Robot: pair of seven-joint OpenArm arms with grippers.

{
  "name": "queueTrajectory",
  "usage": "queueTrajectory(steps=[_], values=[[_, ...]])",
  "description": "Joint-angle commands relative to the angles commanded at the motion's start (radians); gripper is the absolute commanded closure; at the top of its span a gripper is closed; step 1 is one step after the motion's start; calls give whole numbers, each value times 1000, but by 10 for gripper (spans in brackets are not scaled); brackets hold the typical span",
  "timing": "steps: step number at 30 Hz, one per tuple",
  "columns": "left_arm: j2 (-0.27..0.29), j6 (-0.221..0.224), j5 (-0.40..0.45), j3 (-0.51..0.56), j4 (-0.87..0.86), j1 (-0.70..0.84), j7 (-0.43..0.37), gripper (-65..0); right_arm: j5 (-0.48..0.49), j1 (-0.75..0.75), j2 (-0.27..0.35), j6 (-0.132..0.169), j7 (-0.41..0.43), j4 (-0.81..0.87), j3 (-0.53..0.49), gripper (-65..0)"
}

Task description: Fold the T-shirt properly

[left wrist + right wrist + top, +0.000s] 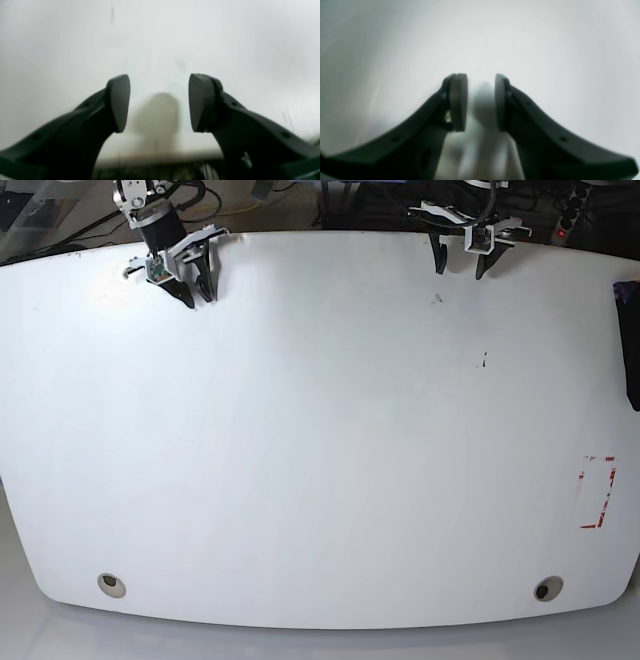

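Observation:
Only a narrow strip of the black T-shirt [633, 350] shows, at the table's far right edge in the base view, with a purple patch at its top; the rest is out of frame. My left gripper [460, 268] hangs open and empty over the back of the white table [320, 440], far from the shirt. In the left wrist view the left gripper [159, 102] has its jaws wide apart over bare table. My right gripper [197, 292] is at the back left, empty. In the right wrist view the right gripper [481, 102] shows a narrow gap between its pads.
A rectangle outlined in red marks [598, 493] lies near the right edge. Two round holes [112, 584] [547, 588] sit near the front edge. Small dark specks [484, 361] mark the table. Cables and gear lie behind the back edge.

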Motion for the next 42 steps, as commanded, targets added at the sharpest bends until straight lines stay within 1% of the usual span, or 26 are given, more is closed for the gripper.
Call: queueTrajectory(steps=[2, 3, 7, 10, 13, 17, 21, 24, 26, 28, 30, 33, 36, 39, 42], values=[[6, 0, -12, 2, 40, 71, 0, -332, 5, -75, -23, 0, -2, 58, 26, -178], [6, -3, -35, 2, 54, 107, 0, -332, 0, -110, -40, 3, -2, 91, 35, -178], [6, -3, -121, -6, 61, 204, 0, -333, 6, -232, -52, 0, -3, 170, 49, -178], [6, -3, -152, -6, 55, 272, 0, -332, 6, -313, -66, 2, -3, 198, 66, -176], [6, -3, -163, -6, 20, 322, 0, -332, 6, -373, -94, 5, 0, 196, 68, -174], [-25, -3, -163, -8, -69, 330, 0, -332, 5, -439, -123, 5, 0, 158, 63, -174], [-63, -3, -163, -2, -252, 318, 0, -332, 5, -463, -163, 8, 8, 9, 60, -174], [-89, -3, -163, -3, -379, 230, 0, -332, -3, -423, -184, 8, 43, -130, 35, -174], [-103, -3, -163, -5, -494, 167, 0, -332, -25, -385, -181, 5, 69, -252, -9, -174], [-112, -3, -163, -5, -582, 120, 0, -332, -43, -347, -175, 2, 84, -336, -35, -174], [-135, -2, -163, -5, -684, 41, 0, -332, -49, -290, -172, 0, 98, -440, -57, -174], [-153, 0, -161, -5, -825, -60, 0, -332, -49, -207, -173, 0, 98, -569, -63, -174], [-157, 2, -158, -6, -939, -144, 0, -332, -57, -127, -176, 0, 97, -675, -63, -174], [-183, 2, -157, -6, -1059, -232, 0, -332, -57, -41, -176, 0, 92, -784, -63, -174], [-189, 2, -155, -3, -1203, -321, 0, -332, -57, 52, -173, 0, 91, -911, -63, -176]])
